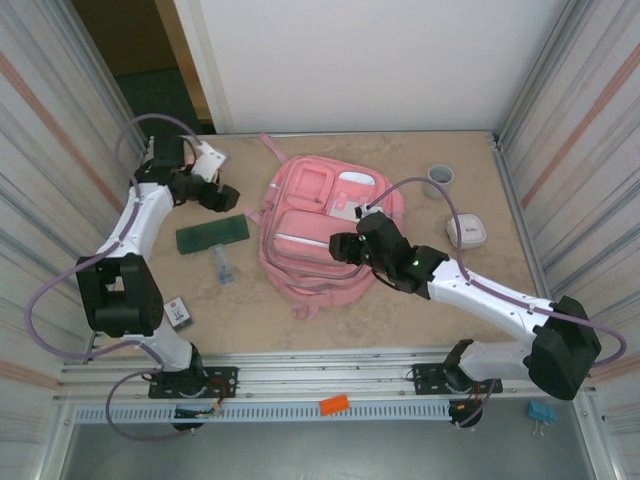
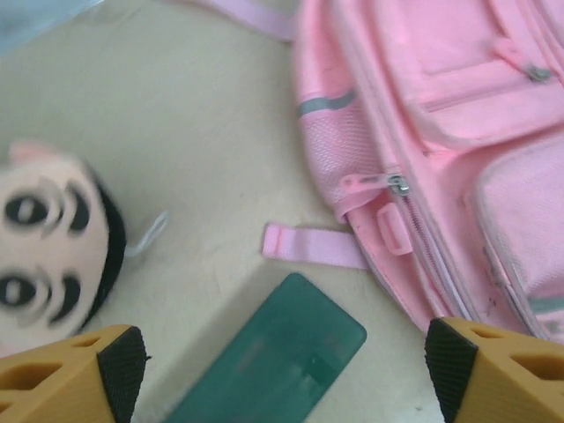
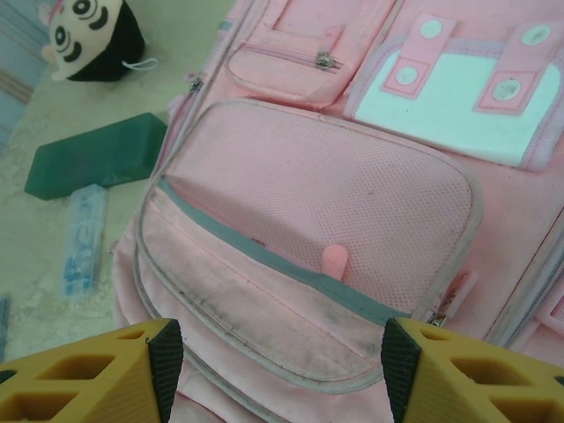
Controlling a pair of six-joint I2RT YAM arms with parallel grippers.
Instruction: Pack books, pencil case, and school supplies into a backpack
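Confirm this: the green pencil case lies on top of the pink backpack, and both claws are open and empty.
No. The green pencil case lies on the table beside the pink backpack, not on top of it, as the top external view shows. The left claw and right claw are open and empty.

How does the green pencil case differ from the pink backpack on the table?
The pencil case is dark green; the backpack is pink. The pencil case is a small, plain, flat oblong; the backpack is far bigger, with zip pockets and straps. Both lie on the table, side by side.
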